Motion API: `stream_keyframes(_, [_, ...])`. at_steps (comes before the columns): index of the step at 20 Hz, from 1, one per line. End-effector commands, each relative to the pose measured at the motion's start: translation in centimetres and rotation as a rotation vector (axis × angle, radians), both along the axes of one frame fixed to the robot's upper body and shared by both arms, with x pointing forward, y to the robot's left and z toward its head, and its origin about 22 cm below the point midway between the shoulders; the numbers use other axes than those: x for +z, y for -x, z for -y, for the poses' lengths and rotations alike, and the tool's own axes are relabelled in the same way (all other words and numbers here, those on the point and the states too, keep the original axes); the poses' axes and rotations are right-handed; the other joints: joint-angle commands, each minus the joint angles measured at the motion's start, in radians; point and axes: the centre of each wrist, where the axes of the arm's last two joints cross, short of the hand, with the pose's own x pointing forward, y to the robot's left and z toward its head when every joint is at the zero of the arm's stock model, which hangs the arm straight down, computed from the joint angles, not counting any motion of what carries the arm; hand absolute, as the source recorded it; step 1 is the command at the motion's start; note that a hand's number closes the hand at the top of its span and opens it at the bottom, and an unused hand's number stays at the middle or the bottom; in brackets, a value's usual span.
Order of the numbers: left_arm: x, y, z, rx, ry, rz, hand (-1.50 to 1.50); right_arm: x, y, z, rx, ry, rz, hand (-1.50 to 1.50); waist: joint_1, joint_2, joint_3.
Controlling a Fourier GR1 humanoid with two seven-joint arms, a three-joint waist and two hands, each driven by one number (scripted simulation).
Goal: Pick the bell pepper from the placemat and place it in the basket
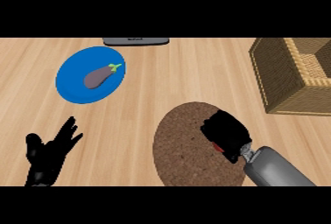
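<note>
From the head view, my right hand [225,131] sits over the placemat [181,144], fingers curled round the pepper [218,148]. Only a red sliver shows at the hand's 6 o'clock, so the hold is likely but mostly hidden. The basket [304,94] stands at 2 o'clock, apart from the mat's edge, with bare counter [194,74] between. My left hand [47,155] rests open at 8 o'clock. A plate [74,85] with an eggplant [98,77] lies at 10 o'clock.

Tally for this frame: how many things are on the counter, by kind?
Vegetables: 2, eggplant and red bell pepper under the right hand
Blue plate: 1
Placemat: 1
Basket: 1
Grey item at far edge: 1
Total: 6
</note>
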Motion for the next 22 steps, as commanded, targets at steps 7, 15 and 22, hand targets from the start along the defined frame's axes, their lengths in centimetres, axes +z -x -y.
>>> stream_keyframes(7, [-2.5, 2.2, 0.4, 0.005, 0.001, -0.138, 0.0, 0.2, 1.3, -0.6, -0.627, -0.205, -0.008, 1.5, 0.004, 0.009, -0.015])
stream_keyframes(15, [-1.9, 2.0, -0.9, 0.034, 0.009, -0.14, 0.0, 8.0, 2.9, -1.2, -0.728, -1.031, 0.124, 1.5, -0.021, 0.006, -0.01])
stream_keyframes(22, [-1.7, 1.0, 0.8, 0.017, 0.011, -0.134, 0.0, 16.8, 5.2, 2.4, -0.777, -1.215, 0.351, 1.5, -0.005, 0.007, -0.014])
